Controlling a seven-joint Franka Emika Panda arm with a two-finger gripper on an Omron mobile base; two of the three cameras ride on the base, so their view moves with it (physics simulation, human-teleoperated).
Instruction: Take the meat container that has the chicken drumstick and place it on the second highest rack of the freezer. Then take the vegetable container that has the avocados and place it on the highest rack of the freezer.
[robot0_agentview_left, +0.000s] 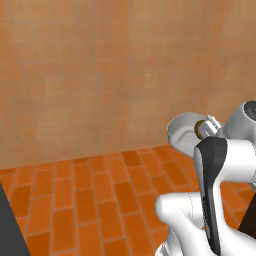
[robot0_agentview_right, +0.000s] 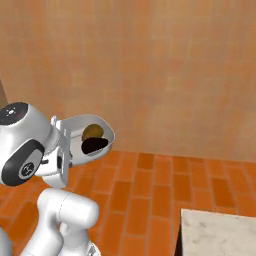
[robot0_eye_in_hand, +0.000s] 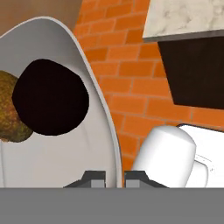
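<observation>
Orange-brown wall (robot0_agentview_left: 100, 65) and a floor of orange brick-pattern tiles (robot0_agentview_left: 100, 200) make up the backdrop in both base views, and a pale marbled counter slab over a dark cabinet front (robot0_agentview_right: 220, 232) juts in at the lower right of the right base view.

Next in size is the white arm, folded up close to its own base, carrying the round shallow light-grey vegetable container (robot0_agentview_right: 87, 134) in the air above the floor, well clear of the counter. Only an edge of the freezer can be seen from this spot, so the bowl appears to be mid-transfer.

Inside the bowl lie the avocados: a near-black oval one (robot0_eye_in_hand: 50, 96) and, touching it, a yellowish-brown piece (robot0_eye_in_hand: 11, 109).

Smallest is the two-finger gripper (robot0_eye_in_hand: 115, 177), its dark tips pressed together on the thin rim of the bowl, one on each side of the wall.

The bowl looks rigid, smooth and light, so a rim pinch is likely enough, but the hold is off-centre and the loose avocados could roll or slide out if the bowl tips further. Keeping it level would be wise.

No brands, labels or writing can be read anywhere.
</observation>
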